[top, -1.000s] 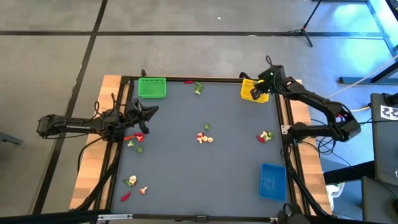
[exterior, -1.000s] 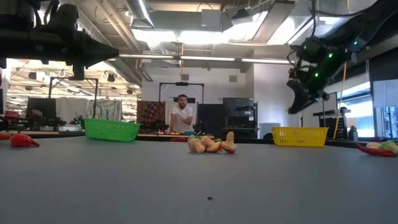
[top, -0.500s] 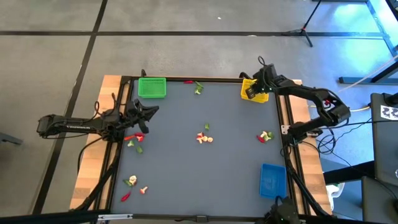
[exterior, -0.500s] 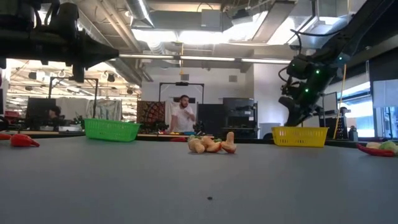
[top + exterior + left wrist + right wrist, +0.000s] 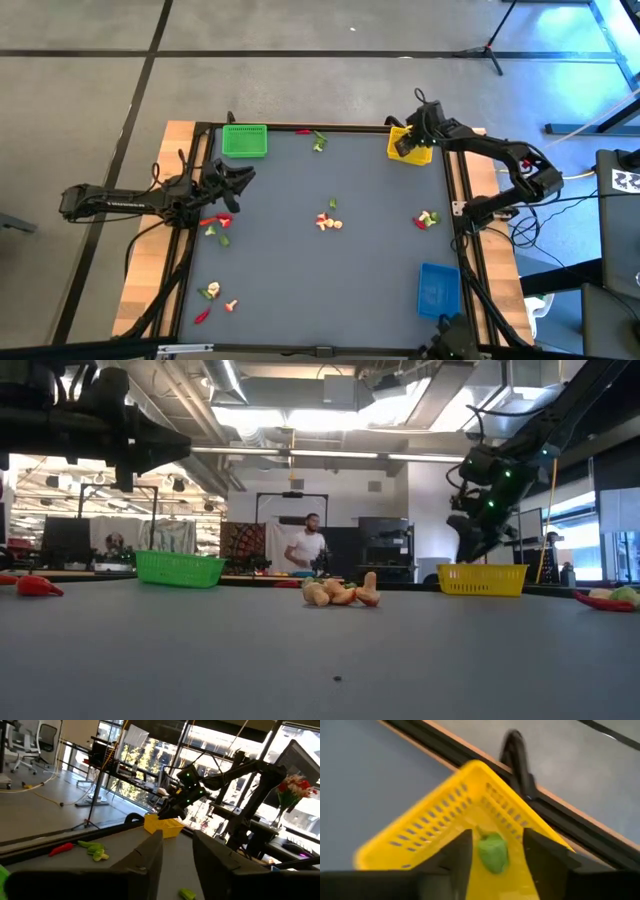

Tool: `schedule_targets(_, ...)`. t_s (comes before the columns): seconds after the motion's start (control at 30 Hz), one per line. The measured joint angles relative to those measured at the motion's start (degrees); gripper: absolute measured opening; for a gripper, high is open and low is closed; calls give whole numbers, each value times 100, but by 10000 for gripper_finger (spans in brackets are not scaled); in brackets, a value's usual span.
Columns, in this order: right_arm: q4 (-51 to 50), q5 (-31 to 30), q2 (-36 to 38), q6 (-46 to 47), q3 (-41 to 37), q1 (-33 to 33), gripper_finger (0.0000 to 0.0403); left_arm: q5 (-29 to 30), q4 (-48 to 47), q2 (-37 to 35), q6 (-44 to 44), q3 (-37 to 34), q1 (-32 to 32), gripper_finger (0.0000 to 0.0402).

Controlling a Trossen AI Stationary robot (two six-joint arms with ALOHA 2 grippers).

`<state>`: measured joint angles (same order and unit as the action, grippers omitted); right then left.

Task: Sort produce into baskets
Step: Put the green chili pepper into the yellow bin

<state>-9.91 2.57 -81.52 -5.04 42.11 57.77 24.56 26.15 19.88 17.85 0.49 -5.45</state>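
My right gripper [image 5: 409, 143] hangs over the yellow basket [image 5: 396, 151] at the far right corner, pointing slantwise down. In its wrist view its fingers are open. A small green piece [image 5: 492, 852] shows between them over the basket's floor [image 5: 485, 817], with a gap on each side. My left gripper [image 5: 240, 180] waits at the table's left edge, held level and open with nothing between its fingers [image 5: 150, 851]. The green basket [image 5: 244, 140] stands at the far left and the blue basket [image 5: 438, 290] at the near right.
Loose produce lies in small heaps [image 5: 215, 228]: at the table's middle [image 5: 328, 222], at the right [image 5: 427, 219], under my left gripper, at the near left [image 5: 212, 293], and by the far edge [image 5: 318, 141]. A person [image 5: 308, 548] moves in the room beyond the table.
My right gripper has moved down a little, over the yellow basket. The person behind the table has walked a little to the right.
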Motion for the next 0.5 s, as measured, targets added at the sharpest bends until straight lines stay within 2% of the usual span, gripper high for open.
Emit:
schedule_targets(0.17,-133,245,205,-136,422,-545,223,6,-22,0,33,0,0,133)
schedule_targets(0.37,49,1182,361,-100,743,-1623,227,15,-20,0,-165,0,0,159)
schedule_targets(0.5,304,1313,359,-153,747,-2503,227,13,-21,0,-135,0,0,164)
